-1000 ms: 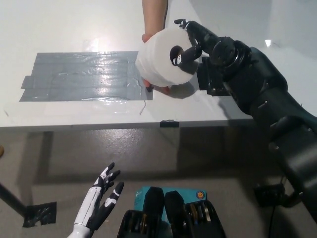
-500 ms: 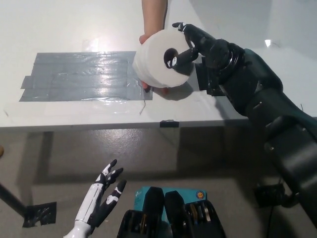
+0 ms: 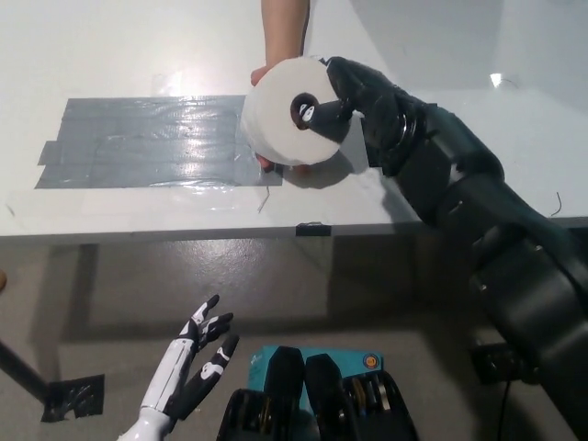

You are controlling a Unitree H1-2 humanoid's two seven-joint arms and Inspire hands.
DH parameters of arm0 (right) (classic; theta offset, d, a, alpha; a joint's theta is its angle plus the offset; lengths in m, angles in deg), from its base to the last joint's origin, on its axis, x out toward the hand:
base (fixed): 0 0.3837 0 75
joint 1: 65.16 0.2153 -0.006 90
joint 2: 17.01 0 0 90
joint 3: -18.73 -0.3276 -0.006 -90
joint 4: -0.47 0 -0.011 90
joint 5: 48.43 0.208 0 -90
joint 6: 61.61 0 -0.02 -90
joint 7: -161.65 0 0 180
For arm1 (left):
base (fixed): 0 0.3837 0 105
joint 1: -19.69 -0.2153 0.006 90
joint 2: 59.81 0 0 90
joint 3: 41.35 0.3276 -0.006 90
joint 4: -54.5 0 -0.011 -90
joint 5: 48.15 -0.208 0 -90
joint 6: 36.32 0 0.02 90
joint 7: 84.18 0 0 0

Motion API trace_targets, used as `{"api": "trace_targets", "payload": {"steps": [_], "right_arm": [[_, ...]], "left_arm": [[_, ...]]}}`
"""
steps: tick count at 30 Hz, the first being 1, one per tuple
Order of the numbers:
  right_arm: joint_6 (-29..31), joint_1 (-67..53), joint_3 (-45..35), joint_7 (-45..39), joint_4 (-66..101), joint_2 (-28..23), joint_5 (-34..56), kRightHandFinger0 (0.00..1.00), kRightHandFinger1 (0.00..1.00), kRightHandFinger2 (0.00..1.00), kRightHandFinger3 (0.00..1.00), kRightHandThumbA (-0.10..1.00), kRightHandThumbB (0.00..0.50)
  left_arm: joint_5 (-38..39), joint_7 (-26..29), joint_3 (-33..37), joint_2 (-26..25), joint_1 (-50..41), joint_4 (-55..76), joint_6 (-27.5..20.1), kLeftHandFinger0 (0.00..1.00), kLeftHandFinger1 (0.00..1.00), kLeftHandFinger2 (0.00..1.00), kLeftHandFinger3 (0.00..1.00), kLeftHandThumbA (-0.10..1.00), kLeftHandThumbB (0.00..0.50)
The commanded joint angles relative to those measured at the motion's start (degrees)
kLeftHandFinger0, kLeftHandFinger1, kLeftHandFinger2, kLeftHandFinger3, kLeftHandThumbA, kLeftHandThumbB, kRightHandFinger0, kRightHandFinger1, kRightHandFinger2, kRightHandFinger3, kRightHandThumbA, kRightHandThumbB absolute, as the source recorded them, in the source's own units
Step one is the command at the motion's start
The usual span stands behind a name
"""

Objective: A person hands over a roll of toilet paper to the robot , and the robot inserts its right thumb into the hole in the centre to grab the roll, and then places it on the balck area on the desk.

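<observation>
You have one toilet roll, held above the surface at the right edge of the one dark taped patch; treat it as light and soft, so it crushes easily; its core is the firm hold; your right hand has its thumb in that hole, fingers round the rim, while a person's hand supports it; your left hand rests spread, low.

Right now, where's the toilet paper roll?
Head view, upper middle: toilet paper roll held between person's hand and right robot hand, over the taped area's right edge.
</observation>
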Motion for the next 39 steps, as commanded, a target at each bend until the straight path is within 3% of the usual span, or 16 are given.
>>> {"api": "trace_targets", "payload": {"steps": [1,2,5,7,8,9,12,14,16,18,19,22,29,31,37,39], "right_arm": [[2.51,-0.19,2.65,5.57,-0.49,1.12,-3.97,0.04,0.38,0.74,0.64,-0.10,0.244],[2.47,-0.74,2.65,5.81,-0.51,1.01,-3.68,0.11,0.48,0.83,0.64,-0.10,0.232],[3.18,-1.49,2.36,6.21,-0.57,0.68,-3.09,0.20,0.58,0.89,0.69,-0.10,0.225],[3.16,-1.76,1.84,6.02,-0.75,0.50,-2.49,0.18,0.58,0.89,0.74,-0.10,0.217],[3.34,-1.86,1.57,5.97,-0.80,0.36,-2.22,0.09,0.58,0.97,0.80,-0.10,0.225],[3.14,-1.67,1.58,5.92,-0.83,0.17,-2.25,0.11,0.62,1.00,0.83,-0.10,0.228],[3.14,-1.25,1.53,6.00,-0.87,-0.39,-2.27,0.15,0.66,1.00,0.83,-0.10,0.231],[3.50,-1.20,0.89,5.67,-0.87,-0.78,-1.60,0.12,0.63,0.98,0.78,-0.10,0.233],[2.82,-1.15,-0.77,4.91,-0.96,-1.04,0.01,0.24,0.73,1.00,0.77,-0.10,0.228],[2.18,-1.28,-3.11,4.65,-1.04,-1.13,2.13,0.21,0.67,0.92,0.74,-0.10,0.222],[2.07,-1.46,-5.82,4.53,-1.07,-1.16,4.45,0.08,0.57,0.87,0.73,-0.10,0.212],[1.39,-1.79,-14.98,4.58,-0.95,-1.13,11.57,0.00,0.57,0.95,0.85,-0.10,0.219],[2.78,-3.52,-39.42,1.93,0.09,-0.98,30.11,0.00,0.50,0.86,0.92,-0.10,0.158],[2.52,-3.95,-42.68,0.81,0.16,-1.00,31.79,0.00,0.51,0.93,0.93,-0.10,0.152],[0.61,-4.58,-52.05,-1.63,0.41,-1.51,36.58,0.00,0.52,0.95,0.88,-0.10,0.148],[-0.07,-4.42,-54.31,-2.21,0.47,-1.66,37.66,0.00,0.50,0.94,0.95,-0.10,0.151]], "left_arm": [[-0.64,-0.17,0.20,-0.54,0.99,1.95,-1.23,0.94,0.86,0.87,1.00,0.82,0.099],[-0.82,-0.16,0.24,-0.51,1.10,1.95,-1.34,0.93,0.85,0.86,1.00,0.81,0.097],[-0.95,-0.12,0.25,-0.58,1.27,1.58,-2.13,0.93,0.85,0.86,1.00,0.82,0.105],[-0.93,-0.08,0.21,-0.48,1.27,1.55,-2.08,0.92,0.85,0.85,1.00,0.81,0.111],[-0.84,-0.17,0.21,-0.49,1.29,1.48,-2.18,0.93,0.85,0.85,1.00,0.81,0.101],[-0.70,-0.29,0.21,-0.53,1.53,1.36,-2.26,0.93,0.84,0.85,1.00,0.81,0.095],[-0.47,-0.42,0.15,-0.48,2.02,1.04,-2.30,0.93,0.84,0.85,1.00,0.80,0.095],[-0.74,-0.30,0.18,-0.57,2.16,0.70,-2.63,0.93,0.84,0.85,1.00,0.80,0.097],[-0.87,-0.29,0.25,-0.57,2.22,0.51,-2.61,0.93,0.84,0.85,1.00,0.81,0.102],[-1.06,-0.28,0.37,-0.55,2.29,0.42,-2.69,0.93,0.84,0.85,1.00,0.81,0.096],[-0.98,-0.36,0.40,-0.56,2.38,0.32,-2.84,0.91,0.82,0.84,1.00,0.80,0.098],[-0.55,-0.67,0.36,-0.60,2.45,0.35,-2.68,0.92,0.83,0.84,1.00,0.80,0.100],[-0.12,-0.96,0.29,-0.62,2.95,-0.04,-2.63,0.94,0.83,0.82,1.00,0.77,0.094],[-0.28,-0.86,0.33,-0.63,2.92,-0.16,-2.75,0.93,0.82,0.82,1.00,0.78,0.096],[-0.65,-0.68,0.35,-0.61,3.09,-0.22,-2.54,0.93,0.82,0.82,1.00,0.79,0.107],[-0.74,-0.73,0.33,-0.70,3.04,0.14,-2.14,0.93,0.82,0.82,1.00,0.80,0.107]]}}
